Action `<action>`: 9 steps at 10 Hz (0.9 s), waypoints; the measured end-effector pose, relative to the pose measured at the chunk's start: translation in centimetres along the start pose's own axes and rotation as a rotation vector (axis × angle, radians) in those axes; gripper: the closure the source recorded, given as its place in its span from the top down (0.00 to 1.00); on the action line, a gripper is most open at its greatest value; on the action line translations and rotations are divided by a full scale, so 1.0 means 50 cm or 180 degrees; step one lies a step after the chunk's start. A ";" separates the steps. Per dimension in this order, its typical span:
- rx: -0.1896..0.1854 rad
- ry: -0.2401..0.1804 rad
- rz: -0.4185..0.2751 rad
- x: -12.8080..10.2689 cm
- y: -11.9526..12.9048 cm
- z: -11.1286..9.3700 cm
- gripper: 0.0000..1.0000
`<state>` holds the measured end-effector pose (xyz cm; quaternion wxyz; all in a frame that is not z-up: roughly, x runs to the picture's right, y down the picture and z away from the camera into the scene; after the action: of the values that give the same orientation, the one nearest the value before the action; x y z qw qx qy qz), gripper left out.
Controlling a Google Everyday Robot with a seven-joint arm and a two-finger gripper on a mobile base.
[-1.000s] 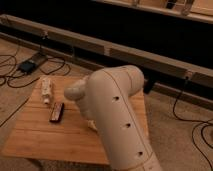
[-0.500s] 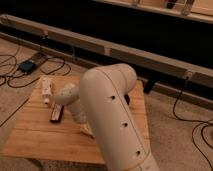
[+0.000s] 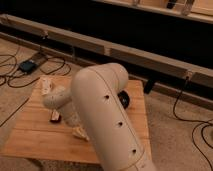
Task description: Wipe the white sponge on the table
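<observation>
My pale arm [image 3: 102, 107] fills the middle of the camera view and reaches left over the table [image 3: 35, 137], a low light-brown slatted wood top. The gripper [image 3: 74, 125] is down at the table surface under the arm's forearm, mostly hidden by it. A small off-white block, the white sponge [image 3: 80, 133], peeks out at the arm's lower edge right by the gripper. Whether the gripper holds it or only touches it is hidden.
A longer white bottle-like object [image 3: 46, 85] lies near the table's far left corner. A dark remote-like bar [image 3: 55, 117] lies just left of the gripper. A dark bowl [image 3: 124, 100] shows partly behind the arm. Cables [image 3: 30, 65] run over the carpet.
The arm's forearm has swung further left and towards the table's front, now reaching close to the remote-like bar and hiding more of the tabletop.
</observation>
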<state>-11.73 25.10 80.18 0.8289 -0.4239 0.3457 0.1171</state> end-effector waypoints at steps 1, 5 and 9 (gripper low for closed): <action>0.0017 -0.0030 -0.0013 -0.010 0.005 -0.009 0.00; 0.0036 -0.0128 0.0058 -0.043 0.010 -0.032 0.00; -0.0107 -0.0391 0.0475 -0.066 -0.027 -0.059 0.22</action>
<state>-14.86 22.30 82.04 0.8303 -0.4028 0.3228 0.2101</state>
